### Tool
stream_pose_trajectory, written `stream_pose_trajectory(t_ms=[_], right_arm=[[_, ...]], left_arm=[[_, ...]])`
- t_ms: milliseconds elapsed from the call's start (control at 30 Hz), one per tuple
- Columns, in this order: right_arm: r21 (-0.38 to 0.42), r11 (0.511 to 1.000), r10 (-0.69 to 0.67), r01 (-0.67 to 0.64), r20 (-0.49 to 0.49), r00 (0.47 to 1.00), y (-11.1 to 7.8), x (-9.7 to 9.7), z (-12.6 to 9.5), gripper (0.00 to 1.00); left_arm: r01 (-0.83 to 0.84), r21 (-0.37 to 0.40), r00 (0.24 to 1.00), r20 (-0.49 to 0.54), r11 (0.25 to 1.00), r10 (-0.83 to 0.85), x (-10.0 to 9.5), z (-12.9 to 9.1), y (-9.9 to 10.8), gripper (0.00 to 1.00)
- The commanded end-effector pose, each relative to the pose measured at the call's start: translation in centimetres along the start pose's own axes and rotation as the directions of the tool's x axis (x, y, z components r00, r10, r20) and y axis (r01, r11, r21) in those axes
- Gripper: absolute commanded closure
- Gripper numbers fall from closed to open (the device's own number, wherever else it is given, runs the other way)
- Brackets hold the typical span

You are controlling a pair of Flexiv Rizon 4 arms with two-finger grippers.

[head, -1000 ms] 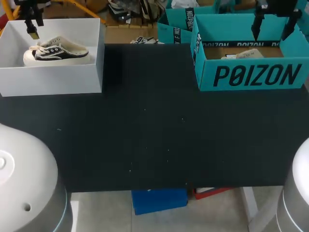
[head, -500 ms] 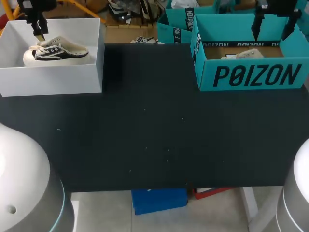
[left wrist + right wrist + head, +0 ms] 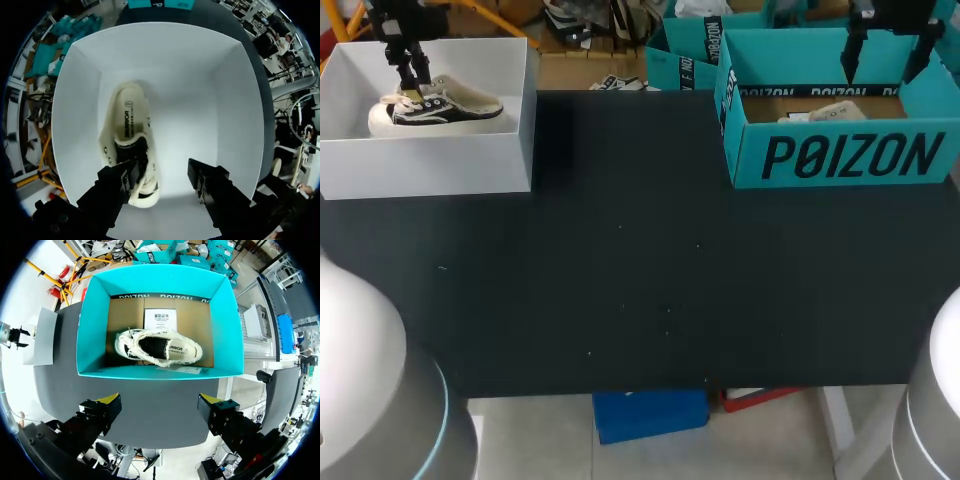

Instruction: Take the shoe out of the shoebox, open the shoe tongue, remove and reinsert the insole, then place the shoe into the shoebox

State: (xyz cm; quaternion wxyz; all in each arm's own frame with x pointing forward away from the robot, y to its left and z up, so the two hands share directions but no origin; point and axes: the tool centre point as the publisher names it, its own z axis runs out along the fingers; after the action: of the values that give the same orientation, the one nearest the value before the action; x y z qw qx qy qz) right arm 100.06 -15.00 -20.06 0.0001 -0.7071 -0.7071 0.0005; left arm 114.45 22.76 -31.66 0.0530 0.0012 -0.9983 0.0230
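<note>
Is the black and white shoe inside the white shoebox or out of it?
Inside: the shoe lies on the floor of the white shoebox, walls all around.

Cream and black shoe (image 3: 445, 108) upright in open white shoebox (image 3: 430, 165), second cream shoe (image 3: 159, 347) in teal shoebox (image 3: 160, 372)

The left claw (image 3: 165, 172) hangs inside the shoebox (image 3: 225, 125), which stands on the desk (image 3: 640, 280) at its far left corner. The shoe (image 3: 125, 120) lies on the box floor under one finger of this claw and runs on ahead of it; the other finger is over bare floor beside the shoe. The right claw (image 3: 160, 402) is above the near wall of the other box (image 3: 155, 372), at the desk's far right. Ahead of this claw, in that box, a second shoe (image 3: 160, 347) lies crosswise, with a card (image 3: 160, 320) beyond it.
</note>
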Motion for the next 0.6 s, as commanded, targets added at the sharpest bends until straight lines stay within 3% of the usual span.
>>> stream_pose_trajectory(t_ms=[33,233,600], right_arm=[[0.000,1.000,0.000,0.000,0.000,1.000,0.0,0.0,0.0,0.00],[0.000,1.000,0.000,0.000,0.000,1.000,0.0,0.0,0.0,0.00],[0.000,1.000,0.000,0.000,0.000,1.000,0.0,0.0,0.0,0.00]], left_arm=[[-0.003,0.006,1.000,-0.012,1.000,0.003,-1.0,1.1,0.2,0.40],[-0.004,-0.006,1.000,-0.030,1.000,0.004,-0.9,2.9,0.2,0.46],[-0.002,-0.022,0.999,-0.044,1.000,0.001,-1.5,5.9,-0.1,0.47]])
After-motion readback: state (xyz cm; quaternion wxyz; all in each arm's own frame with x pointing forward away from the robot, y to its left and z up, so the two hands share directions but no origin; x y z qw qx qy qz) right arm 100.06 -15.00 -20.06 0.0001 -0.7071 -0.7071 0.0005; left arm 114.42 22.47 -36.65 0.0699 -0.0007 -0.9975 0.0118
